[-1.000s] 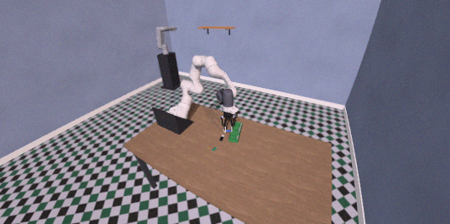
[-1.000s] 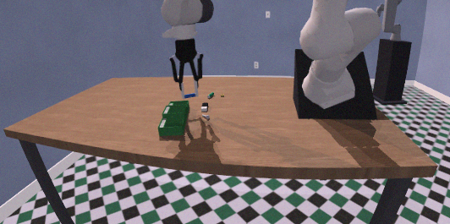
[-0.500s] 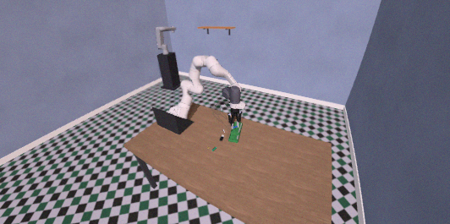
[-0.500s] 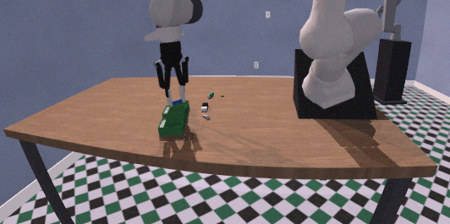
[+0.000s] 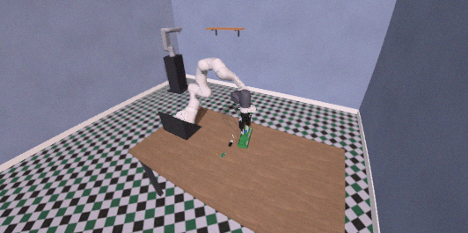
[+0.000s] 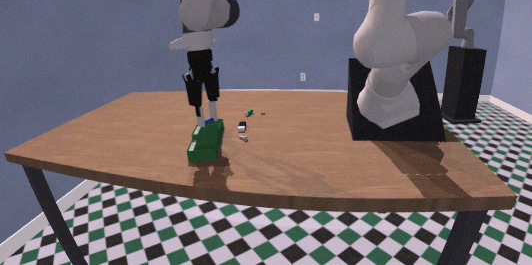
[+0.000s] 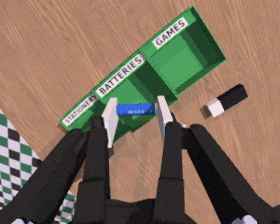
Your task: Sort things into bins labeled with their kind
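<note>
A row of three joined green bins [image 5: 243, 144] [image 6: 200, 152] [image 7: 213, 56] stands on the table. Their labels read GAMES [image 7: 171, 32], BATTERIES [image 7: 120, 76] and STATIONERY. My gripper [image 5: 244, 127] [image 6: 206, 117] [image 7: 137, 107] is shut on a small blue battery [image 7: 136, 110] [image 6: 209, 121]. It holds the battery just above the bins, near the BATTERIES compartment. A black and white stick [image 7: 224, 100] [image 5: 230, 141] [image 6: 242, 126] lies on the table beside the bins.
A green cylinder [image 5: 223, 155] [image 6: 249, 112] and a tiny yellow piece [image 6: 263, 112] lie farther from the bins. A small silver piece [image 6: 243, 138] lies near the stick. A black box [image 5: 178, 125] stands by the robot base.
</note>
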`<state>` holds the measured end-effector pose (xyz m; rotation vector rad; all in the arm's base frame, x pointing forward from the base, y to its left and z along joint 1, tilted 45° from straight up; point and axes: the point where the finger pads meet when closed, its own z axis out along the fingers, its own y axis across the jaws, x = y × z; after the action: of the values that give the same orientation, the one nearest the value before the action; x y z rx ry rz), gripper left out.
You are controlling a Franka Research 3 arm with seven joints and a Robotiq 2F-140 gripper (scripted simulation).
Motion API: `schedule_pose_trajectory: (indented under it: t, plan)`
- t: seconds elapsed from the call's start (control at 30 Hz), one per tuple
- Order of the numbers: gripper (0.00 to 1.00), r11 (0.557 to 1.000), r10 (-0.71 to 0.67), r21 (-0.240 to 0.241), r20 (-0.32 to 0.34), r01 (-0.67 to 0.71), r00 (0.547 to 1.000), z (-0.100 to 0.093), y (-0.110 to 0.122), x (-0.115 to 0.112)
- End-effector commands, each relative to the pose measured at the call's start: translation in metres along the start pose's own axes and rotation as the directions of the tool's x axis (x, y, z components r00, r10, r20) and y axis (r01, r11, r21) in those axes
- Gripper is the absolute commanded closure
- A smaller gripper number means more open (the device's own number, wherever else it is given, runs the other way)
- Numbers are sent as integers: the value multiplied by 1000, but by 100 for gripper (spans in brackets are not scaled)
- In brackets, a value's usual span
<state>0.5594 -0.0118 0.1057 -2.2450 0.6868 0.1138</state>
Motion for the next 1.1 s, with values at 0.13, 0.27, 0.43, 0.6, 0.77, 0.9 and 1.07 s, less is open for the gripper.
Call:
schedule_pose_trajectory:
  t: [0.13,0.27,0.43,0.6,0.77,0.9,1.07]
  plan:
    - [71,973,-230,-2,-3,230,973,-2,3,4]
    - [71,953,-302,-1,-3,302,953,-2,3,5]
    - [71,924,-382,-3,-3,382,924,-2,3,5]
    - [71,883,-469,-5,-5,469,883,-2,3,5]
    - [71,834,-552,-9,-10,552,834,-2,3,6]
    - [71,801,-599,-13,-13,599,801,-2,3,5]
    - [71,797,-605,-14,-13,604,796,-2,3,4]
